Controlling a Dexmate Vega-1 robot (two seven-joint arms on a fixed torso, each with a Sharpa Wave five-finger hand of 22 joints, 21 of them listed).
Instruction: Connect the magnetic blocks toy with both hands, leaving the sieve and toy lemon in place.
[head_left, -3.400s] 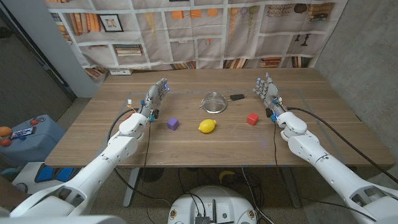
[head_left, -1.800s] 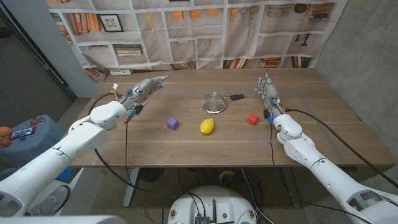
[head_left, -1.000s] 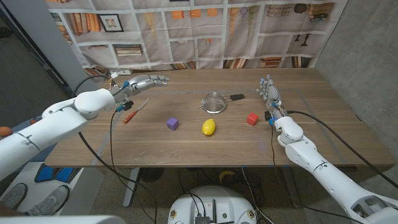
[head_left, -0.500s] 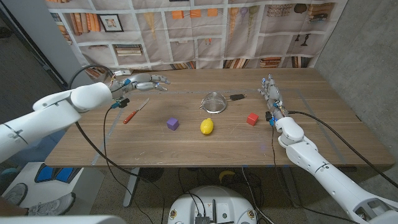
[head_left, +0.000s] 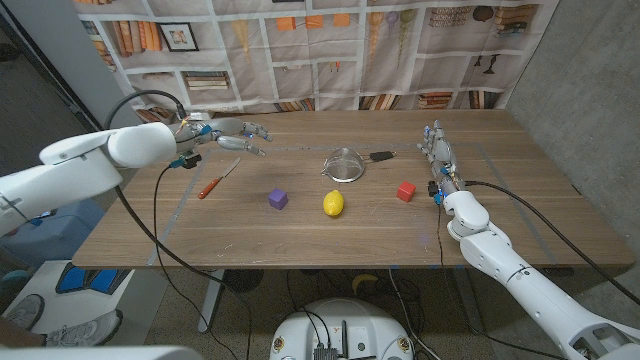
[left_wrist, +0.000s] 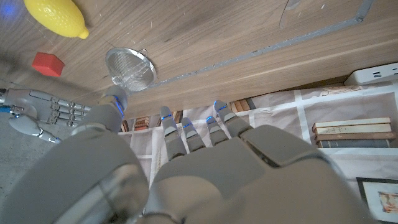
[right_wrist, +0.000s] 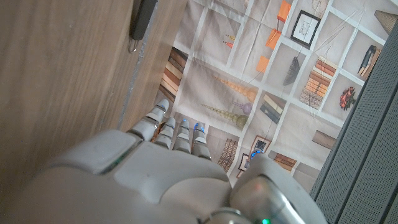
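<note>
Left robot hand, empty and spread, has swung off from purple block; right robot hand empty; red block unjoined.

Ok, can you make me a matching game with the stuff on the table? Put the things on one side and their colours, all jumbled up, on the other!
Things:
1. block nearer the robot's left hand
2. block nearer the robot's right hand
3. toy lemon
4. sieve

Colours:
A. yellow
B. silver
C. purple
D. red

Pairs: 1-C, 2-D, 3-A, 4-B
</note>
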